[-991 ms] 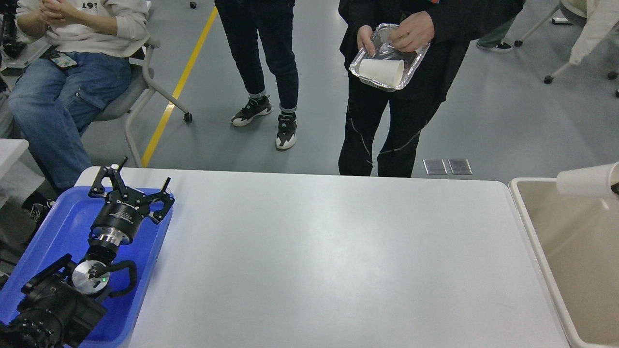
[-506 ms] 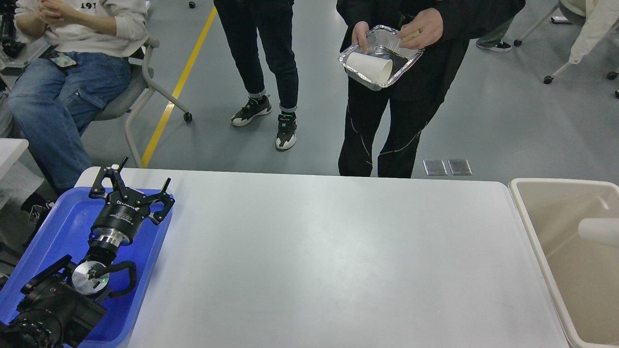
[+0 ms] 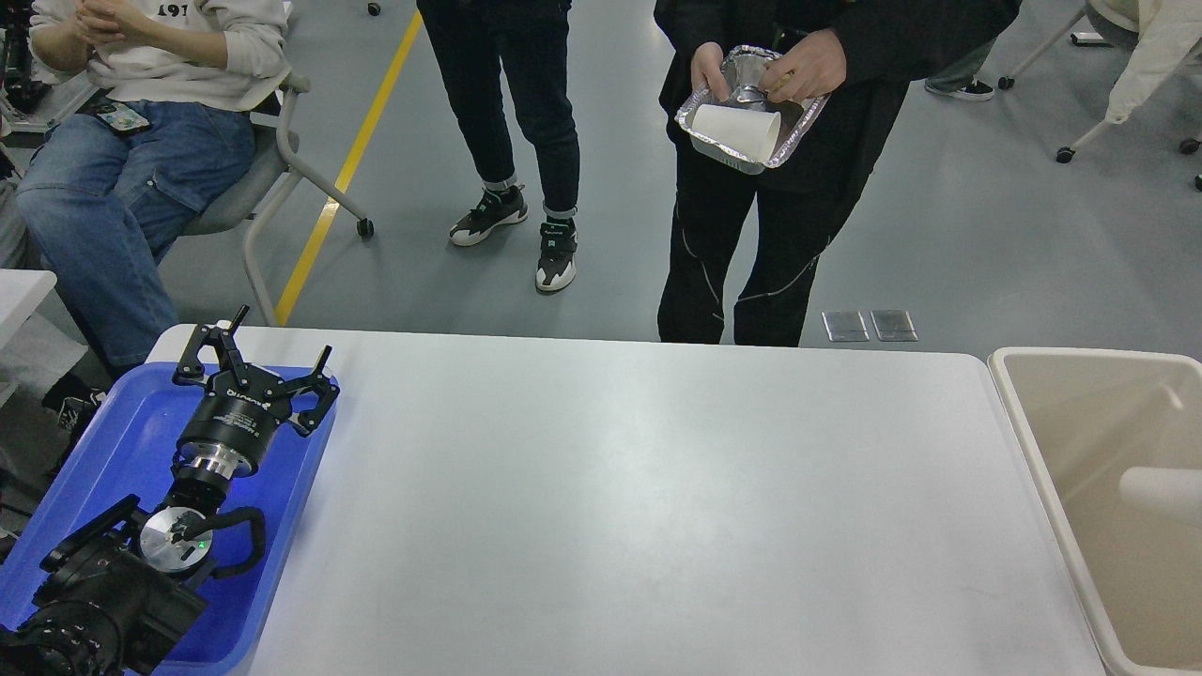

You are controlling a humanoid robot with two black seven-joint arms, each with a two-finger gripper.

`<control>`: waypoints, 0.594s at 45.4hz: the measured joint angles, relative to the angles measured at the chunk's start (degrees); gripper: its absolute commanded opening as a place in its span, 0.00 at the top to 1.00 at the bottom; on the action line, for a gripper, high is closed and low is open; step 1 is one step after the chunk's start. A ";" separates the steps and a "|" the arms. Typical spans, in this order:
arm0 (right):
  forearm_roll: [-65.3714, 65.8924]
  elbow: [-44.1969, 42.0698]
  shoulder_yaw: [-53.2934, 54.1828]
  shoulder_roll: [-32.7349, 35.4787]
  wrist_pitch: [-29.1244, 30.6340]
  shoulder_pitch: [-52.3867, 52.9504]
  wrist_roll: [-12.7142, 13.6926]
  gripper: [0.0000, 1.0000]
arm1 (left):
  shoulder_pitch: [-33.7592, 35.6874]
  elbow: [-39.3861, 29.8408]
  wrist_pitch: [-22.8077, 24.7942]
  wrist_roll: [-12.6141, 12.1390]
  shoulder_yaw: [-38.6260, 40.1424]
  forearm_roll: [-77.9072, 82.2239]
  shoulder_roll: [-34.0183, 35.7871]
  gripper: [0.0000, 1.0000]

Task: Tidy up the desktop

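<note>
The light grey-white desktop [image 3: 639, 507] fills the middle of the head view, with nothing lying on its bare top. My left gripper [image 3: 282, 336] is open and empty, hovering over the far end of the blue plastic tray [image 3: 113, 441] at the table's left edge. My right gripper is out of view. A white paper cup [image 3: 1163, 493] is being lowered on its side into the beige bin [image 3: 1019, 422] at the right.
A person in black stands just beyond the table's far edge holding a foil tray [image 3: 751, 103] with a white cup in it. Another person stands to the left of them, and a seated person is at the far left.
The white cup that was up at the bin's far right edge has been lowered into the bin by my right arm. The person has shifted the foil tray slightly. My left arm has not moved.
</note>
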State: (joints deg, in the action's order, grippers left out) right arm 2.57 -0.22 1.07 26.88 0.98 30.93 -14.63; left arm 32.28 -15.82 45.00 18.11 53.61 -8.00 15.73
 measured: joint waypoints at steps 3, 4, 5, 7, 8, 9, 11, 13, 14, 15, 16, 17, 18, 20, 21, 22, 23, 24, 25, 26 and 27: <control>-0.11 -0.12 0.23 -0.20 -0.10 -0.09 0.03 0.29 | 0.00 0.00 0.00 0.00 0.00 0.00 0.00 0.00; -0.17 -0.18 0.32 -0.28 -0.18 -0.12 0.04 0.24 | 0.00 0.00 0.00 0.00 0.00 0.00 0.00 0.00; -0.19 -0.20 0.38 -0.34 -0.24 -0.15 0.05 0.19 | 0.00 0.00 0.00 0.00 0.00 0.00 0.00 0.00; -0.24 -0.25 0.51 -0.45 -0.47 -0.18 0.05 0.08 | 0.00 0.00 0.00 0.00 0.00 0.00 0.00 0.00; -0.26 -0.27 0.55 -0.50 -0.57 -0.20 0.05 0.04 | 0.00 0.00 0.00 0.00 0.00 0.00 0.00 0.00; -0.28 -0.29 0.58 -0.54 -0.70 -0.20 0.05 0.02 | 0.00 0.00 0.00 0.00 0.00 0.00 0.00 0.00; -0.31 -0.33 0.67 -0.63 -1.12 -0.21 0.05 0.01 | 0.02 0.00 0.00 0.00 0.00 0.00 0.00 0.00; -0.34 -0.35 0.72 -0.67 -1.60 -0.21 0.05 0.01 | 0.02 0.00 0.00 0.00 0.00 0.00 0.00 0.00; -0.35 -0.37 0.75 -0.69 -1.91 -0.18 0.05 0.01 | 0.02 0.00 0.00 0.00 0.00 0.00 0.00 0.00; -0.36 -0.39 0.77 -0.71 -2.15 -0.12 0.04 0.01 | 0.02 0.00 0.00 0.00 0.00 0.00 0.00 0.00; -0.37 -0.41 0.79 -0.74 -2.40 -0.04 0.02 0.01 | 0.02 0.00 0.00 0.00 0.00 0.00 0.00 0.00; -0.39 -0.43 0.81 -0.76 -2.73 0.08 0.00 0.01 | 0.02 0.00 0.00 0.00 0.00 0.00 0.00 0.00; -0.40 -0.45 0.82 -0.77 -2.93 0.18 0.00 0.01 | 0.02 0.00 0.00 0.00 0.00 0.00 0.00 0.00; -0.41 -0.54 0.82 -0.78 -3.46 0.62 -0.01 0.01 | 0.03 0.00 0.00 0.00 0.00 0.00 0.00 0.00; -0.41 -0.58 0.83 -0.78 -3.65 0.87 -0.02 0.01 | 0.03 0.00 0.00 0.00 0.00 0.00 0.00 0.00; -0.41 -0.63 0.83 -0.78 -3.82 1.13 -0.03 0.01 | 0.03 0.00 0.00 0.00 0.00 0.00 0.00 0.00; -0.41 -0.69 0.79 -0.79 -4.06 1.41 -0.04 0.00 | 0.03 0.00 0.00 0.00 0.00 0.00 0.00 0.00; -0.41 -0.72 0.73 -0.81 -4.19 1.56 -0.04 0.00 | 0.04 0.01 0.00 0.00 0.00 0.00 0.00 0.00; -0.41 -0.74 0.63 -0.82 -4.31 1.67 -0.04 0.00 | 0.03 0.01 0.00 0.00 0.00 0.00 0.00 0.00; -0.41 -0.76 0.51 -0.83 -4.44 1.78 -0.04 0.00 | 0.03 0.01 0.00 0.00 0.00 0.00 0.00 0.00; -0.33 -0.80 0.39 -0.84 -4.57 1.88 -0.04 0.00 | 0.04 0.01 0.00 0.00 0.00 0.00 0.00 0.00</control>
State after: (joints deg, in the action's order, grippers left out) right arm 2.24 -1.02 1.46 26.04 -3.59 32.81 -14.67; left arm 32.32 -15.81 45.00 18.11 53.61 -8.00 15.73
